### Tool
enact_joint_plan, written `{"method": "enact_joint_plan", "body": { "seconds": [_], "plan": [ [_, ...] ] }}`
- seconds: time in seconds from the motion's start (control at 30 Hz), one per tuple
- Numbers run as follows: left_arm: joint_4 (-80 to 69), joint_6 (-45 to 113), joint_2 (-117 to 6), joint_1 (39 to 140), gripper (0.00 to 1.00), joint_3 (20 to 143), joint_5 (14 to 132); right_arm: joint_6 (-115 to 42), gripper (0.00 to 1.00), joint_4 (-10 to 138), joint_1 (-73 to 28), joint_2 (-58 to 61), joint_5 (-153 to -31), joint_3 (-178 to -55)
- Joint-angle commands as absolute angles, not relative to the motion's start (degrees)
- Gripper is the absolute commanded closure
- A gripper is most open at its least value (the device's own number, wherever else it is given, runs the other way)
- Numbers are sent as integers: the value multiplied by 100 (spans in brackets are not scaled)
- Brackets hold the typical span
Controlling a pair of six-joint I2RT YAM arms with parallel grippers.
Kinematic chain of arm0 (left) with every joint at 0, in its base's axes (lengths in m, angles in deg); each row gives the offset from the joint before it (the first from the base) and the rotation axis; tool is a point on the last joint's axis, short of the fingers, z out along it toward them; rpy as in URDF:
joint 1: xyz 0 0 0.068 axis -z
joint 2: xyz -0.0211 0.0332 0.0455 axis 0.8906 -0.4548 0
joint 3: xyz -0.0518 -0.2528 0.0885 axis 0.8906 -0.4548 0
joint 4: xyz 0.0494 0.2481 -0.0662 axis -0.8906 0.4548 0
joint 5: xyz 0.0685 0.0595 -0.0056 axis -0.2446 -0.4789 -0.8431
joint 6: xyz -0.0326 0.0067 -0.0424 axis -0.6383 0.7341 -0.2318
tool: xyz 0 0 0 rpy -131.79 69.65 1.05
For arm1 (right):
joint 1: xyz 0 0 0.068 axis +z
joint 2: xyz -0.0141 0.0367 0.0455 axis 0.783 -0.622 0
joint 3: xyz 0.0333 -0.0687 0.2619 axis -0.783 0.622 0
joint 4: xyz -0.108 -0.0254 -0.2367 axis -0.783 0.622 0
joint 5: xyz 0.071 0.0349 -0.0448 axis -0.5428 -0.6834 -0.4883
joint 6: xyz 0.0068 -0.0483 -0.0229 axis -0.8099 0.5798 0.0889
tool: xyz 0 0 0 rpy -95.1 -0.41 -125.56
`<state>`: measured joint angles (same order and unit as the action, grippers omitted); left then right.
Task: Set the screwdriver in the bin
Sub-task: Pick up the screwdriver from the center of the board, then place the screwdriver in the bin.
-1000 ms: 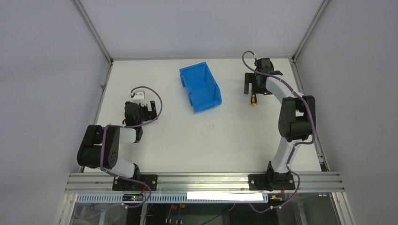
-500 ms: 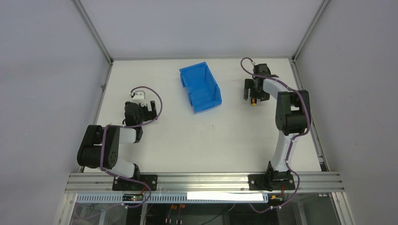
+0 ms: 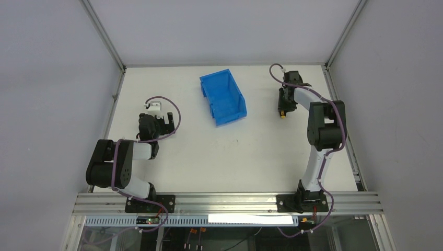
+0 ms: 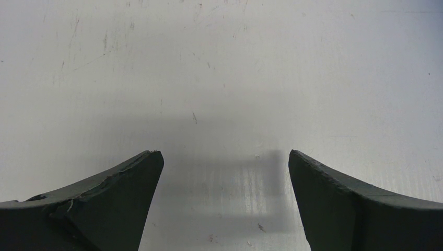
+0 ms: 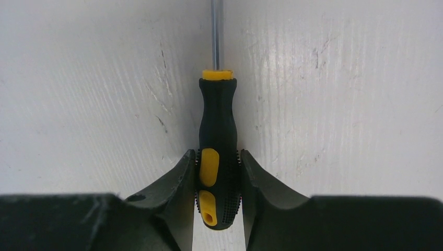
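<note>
While the left tool (image 4: 224,153) gapes, the right tool (image 5: 217,155) clamps the screwdriver (image 5: 217,115); bin (image 3: 223,98) well apart

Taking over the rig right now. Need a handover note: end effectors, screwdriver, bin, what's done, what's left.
Right end effector: shut on the screwdriver handle, far right of the table; it looks not yet lifted.
Left end effector: open, holding nothing, over bare table.
Bin: far centre, left of the screwdriver, empty.
Done: grasp.
Left: lift, carry across to the bin, release inside.
</note>
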<state>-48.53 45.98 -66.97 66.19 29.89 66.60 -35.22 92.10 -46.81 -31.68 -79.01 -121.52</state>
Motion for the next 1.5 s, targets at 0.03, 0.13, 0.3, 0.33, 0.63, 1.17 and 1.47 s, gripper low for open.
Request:
{"method": "enact_joint_plan", "body": {
  "seconds": [0.03, 0.13, 0.3, 0.33, 0.63, 1.17, 1.47],
  "plan": [
    [-5010, 4560, -6670, 6552, 0, 3109, 6745, -3465, 84, 9619, -4699, -2469, -7811, -12512],
    [-5005, 4562, -6671, 6556, 0, 3109, 6742, -3452, 84, 9803, -4705, -2103, -7816, -12591],
    [-5005, 4562, -6671, 6550, 0, 3109, 6741, -3428, 83, 10211, -4698, -1426, -7833, -12839],
    [-5006, 4560, -6669, 6554, 0, 3109, 6746, -3419, 83, 10324, -4697, -1330, -7842, -12973],
    [-5005, 4564, -6670, 6555, 0, 3109, 6746, -3267, 84, 11387, -4680, -650, -7678, -14169],
    [-5009, 4564, -6671, 6555, 0, 3109, 6746, -3601, 88, 11868, -4150, -783, -7873, -14983],
    [-5005, 4564, -6669, 6550, 0, 3109, 6746, -3958, 88, 11945, -2659, -1629, -7594, -15867]
  ]
}}
